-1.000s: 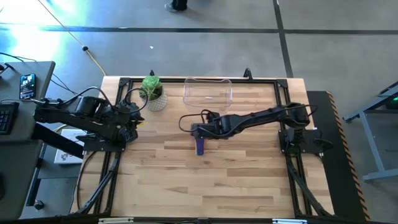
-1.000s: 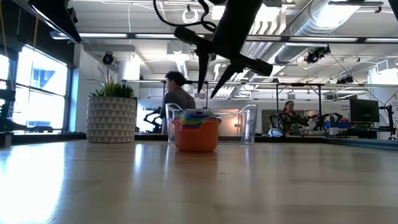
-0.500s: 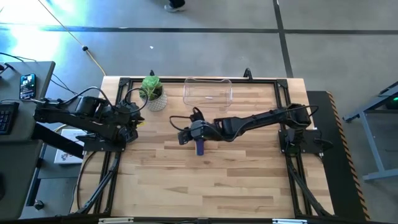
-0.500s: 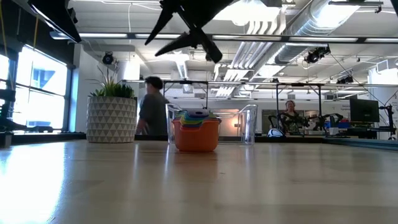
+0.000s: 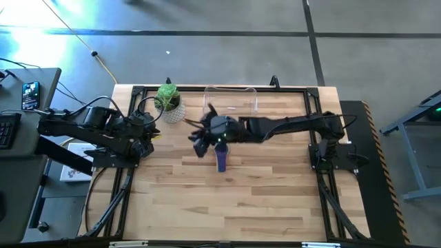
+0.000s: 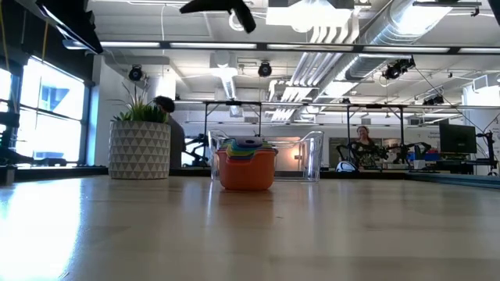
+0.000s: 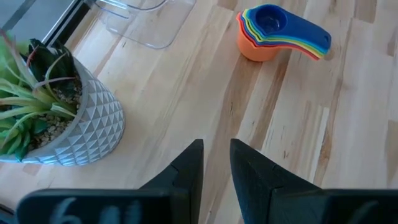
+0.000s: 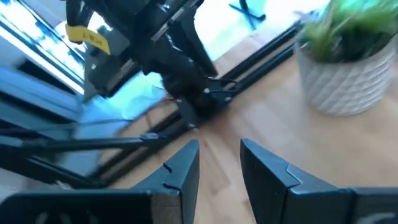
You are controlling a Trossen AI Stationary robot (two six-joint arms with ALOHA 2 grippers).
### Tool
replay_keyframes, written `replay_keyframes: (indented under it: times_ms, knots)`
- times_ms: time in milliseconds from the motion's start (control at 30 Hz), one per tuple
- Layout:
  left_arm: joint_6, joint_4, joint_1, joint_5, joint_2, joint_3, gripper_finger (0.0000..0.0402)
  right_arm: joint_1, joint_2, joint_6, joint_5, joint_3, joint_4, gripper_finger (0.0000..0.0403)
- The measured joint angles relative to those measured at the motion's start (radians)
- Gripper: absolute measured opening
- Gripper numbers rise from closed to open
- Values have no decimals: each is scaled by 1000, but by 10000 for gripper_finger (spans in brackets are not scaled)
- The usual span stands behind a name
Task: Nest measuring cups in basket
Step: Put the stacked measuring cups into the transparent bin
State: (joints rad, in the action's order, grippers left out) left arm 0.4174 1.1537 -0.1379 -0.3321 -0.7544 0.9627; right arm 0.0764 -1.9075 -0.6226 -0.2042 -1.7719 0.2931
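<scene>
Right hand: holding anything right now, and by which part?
Nothing. The right hand is open and empty above the table, near the plant pot. The nested measuring cups sit on the wood outside the basket.

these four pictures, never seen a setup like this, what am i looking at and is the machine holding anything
It is one table filmed by four cameras at the same moment. Two dark robot arms work there, each ending in a two-finger tool.

The overhead picture shows it all: the left tool waits at the table's left edge; the right tool reaches over the middle. One camera sits at table height. The other two ride on the wrists, so each looks past its own fingers.

On the wood: a stack of cups nested together, orange outermost, blue on top; a clear basket behind it; and a potted plant. The cups stand outside the basket.

Both tools have their fingers apart with nothing between them, so nothing is held.
</scene>
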Motion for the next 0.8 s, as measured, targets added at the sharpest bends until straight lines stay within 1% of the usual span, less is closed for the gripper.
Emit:
replay_keyframes:
  times_ms: [133,233,333,433,600,800]
  knots:
    - [2,0,0,-3,0,0,70,-24,-4,121,8,-128,191,108]
    - [19,-1,0,-6,0,0,70,-37,-4,158,36,-163,251,108]
    - [52,0,0,-20,0,0,70,-40,-7,152,82,-159,258,108]
    - [86,0,0,-22,0,0,70,-36,-36,101,102,-150,273,108]
    - [124,-1,0,-23,0,0,70,-16,-111,-37,124,-144,294,108]
    - [132,-1,0,-23,0,0,70,8,-188,-197,157,-144,319,108]
